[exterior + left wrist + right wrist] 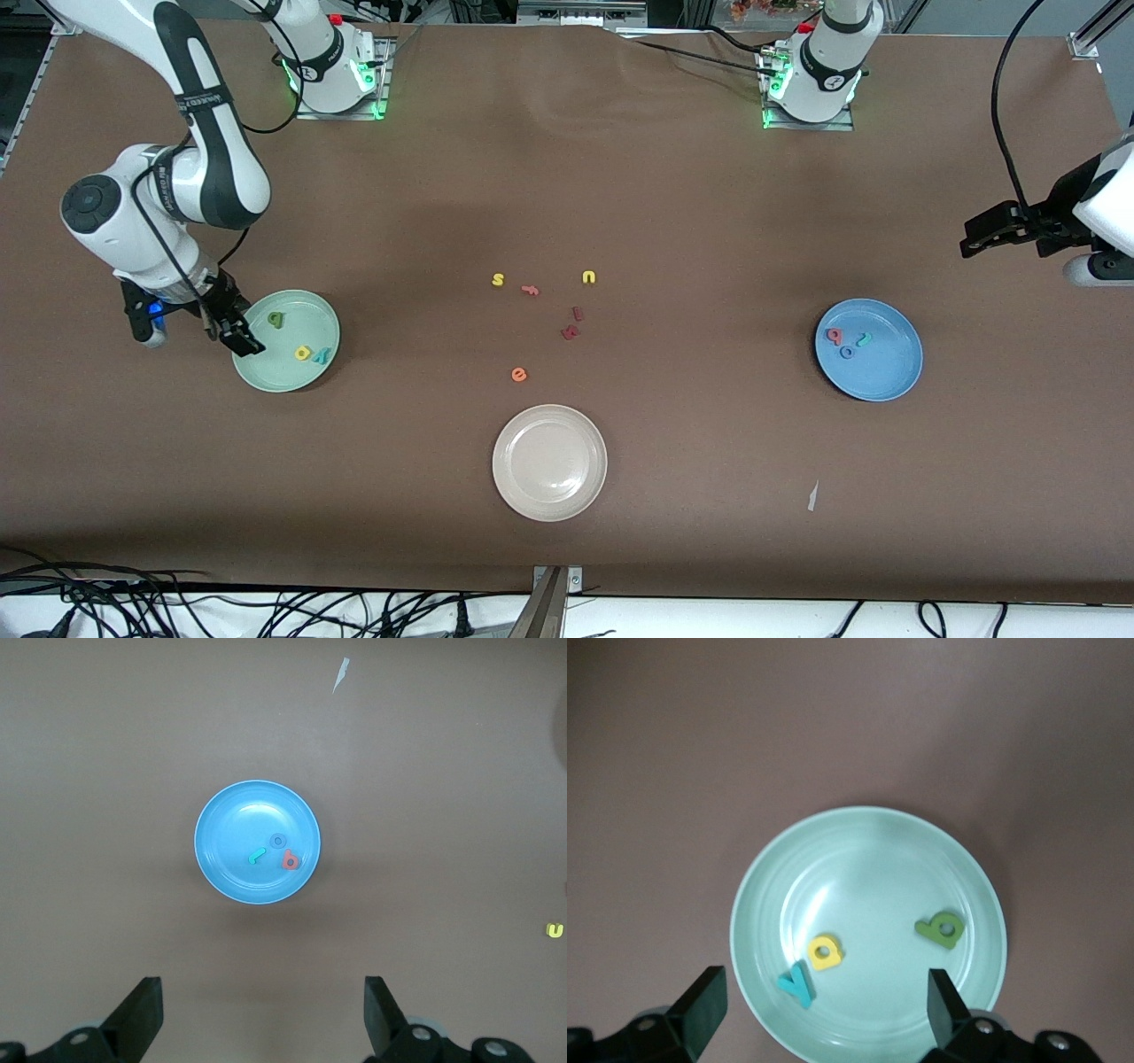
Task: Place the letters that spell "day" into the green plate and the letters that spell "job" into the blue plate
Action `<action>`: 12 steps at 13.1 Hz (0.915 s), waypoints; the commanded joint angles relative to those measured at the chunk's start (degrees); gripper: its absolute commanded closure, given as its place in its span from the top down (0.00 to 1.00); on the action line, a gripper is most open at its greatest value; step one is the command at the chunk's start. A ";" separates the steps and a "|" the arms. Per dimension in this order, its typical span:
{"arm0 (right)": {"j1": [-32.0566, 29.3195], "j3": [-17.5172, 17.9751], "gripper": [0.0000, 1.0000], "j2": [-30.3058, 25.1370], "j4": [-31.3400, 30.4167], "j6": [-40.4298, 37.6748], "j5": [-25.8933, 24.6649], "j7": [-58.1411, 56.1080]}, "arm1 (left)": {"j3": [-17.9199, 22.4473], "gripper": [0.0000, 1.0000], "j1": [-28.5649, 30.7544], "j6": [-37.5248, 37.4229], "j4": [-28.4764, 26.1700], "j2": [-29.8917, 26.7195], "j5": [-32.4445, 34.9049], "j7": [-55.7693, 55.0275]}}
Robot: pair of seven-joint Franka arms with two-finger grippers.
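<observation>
— Where are the letters sitting?

— Yellow letter [303, 353], olive-green letter [276, 320] and teal "y" [321, 356] are lying in the green plate [306, 306], lower left of the front view. The teal "j" [864, 338], blue "o" [847, 352] and pink "b" [834, 335] are resting in the blue plate [890, 377].

— And the grippers?

— The right gripper [232, 334] is hanging over the green plate's edge, fingers spread, gripping nothing. The left gripper [982, 237] is waiting at the front view's right edge, spread wide and empty.
</observation>
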 commanded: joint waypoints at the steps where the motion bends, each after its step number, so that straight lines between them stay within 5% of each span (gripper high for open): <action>1: -2.73 0.97 1.00 -5.49 -0.61 -0.59 -0.05 -2.39 | -0.15 1.00 0.18 -0.41 0.15 -0.47 -0.27 1.07; 4: -2.74 0.89 1.00 -10.59 0.18 -6.98 -1.63 -9.05 | -0.06 1.00 0.27 -0.41 0.24 -0.47 -0.27 1.07; 8: -2.83 1.85 1.00 -12.27 11.59 -25.52 -7.88 -15.65 | -0.06 1.00 0.27 -0.41 0.06 -0.38 -0.27 1.07; 11: -2.83 3.51 1.00 -12.27 14.16 -28.97 -9.10 -21.99 | 0.03 1.00 0.18 -0.32 0.06 -0.38 -0.27 1.07; 12: -2.83 3.70 1.00 -12.27 14.95 -30.46 -13.11 -28.18 | 0.03 1.00 0.18 -0.32 0.06 -0.38 -0.27 1.07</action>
